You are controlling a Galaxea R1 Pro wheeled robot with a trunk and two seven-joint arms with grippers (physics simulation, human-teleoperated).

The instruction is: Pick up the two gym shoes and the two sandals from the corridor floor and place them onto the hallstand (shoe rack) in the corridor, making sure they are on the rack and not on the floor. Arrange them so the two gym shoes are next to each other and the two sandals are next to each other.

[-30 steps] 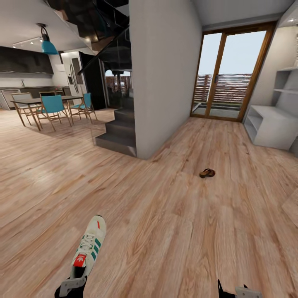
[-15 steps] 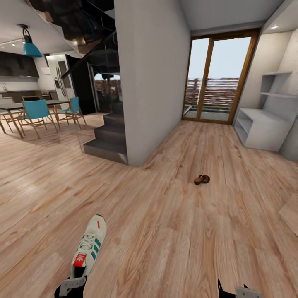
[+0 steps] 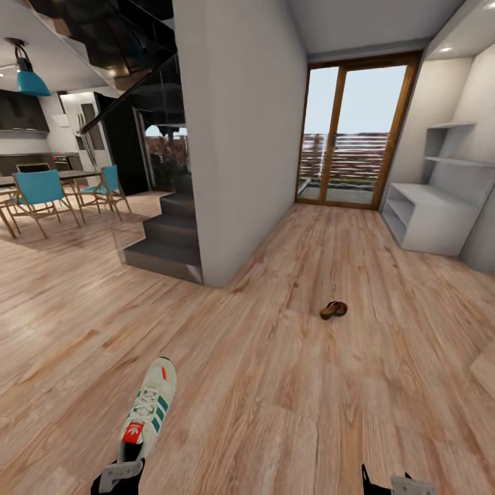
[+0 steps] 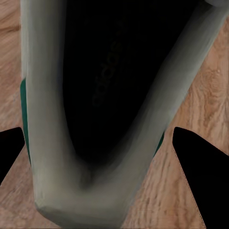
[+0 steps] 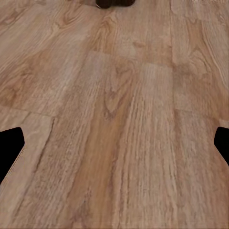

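- Far to the left in the head view, blue chairs (image 3: 40, 189) are standing around a dining table in the open room, with a blue lamp (image 3: 31, 79) hanging above them.
- The left pincer (image 3: 118, 478) is gripping the heel end of a gym shoe (image 3: 148, 409), which is pointing forward and away from the robot above the corridor floor (image 3: 275, 385); the left wrist view is looking straight into the shoe's dark opening (image 4: 109, 81), with one dark fingertip (image 4: 9, 150) on each side of it.
- A dark staircase (image 3: 168, 237) is climbing beside a pale wall block (image 3: 240, 130).
- One sandal (image 3: 333, 310) is lying on the floor in the middle distance, well apart from the shoe.
- The right pincer (image 3: 399, 485) is holding nothing; its dark fingertips (image 5: 10, 145) are standing wide apart over bare planks.
- A glazed door (image 3: 350, 130) is closing the corridor's far end.
- The hallstand (image 3: 430, 206) is standing against the right wall near that door, well beyond the sandal.
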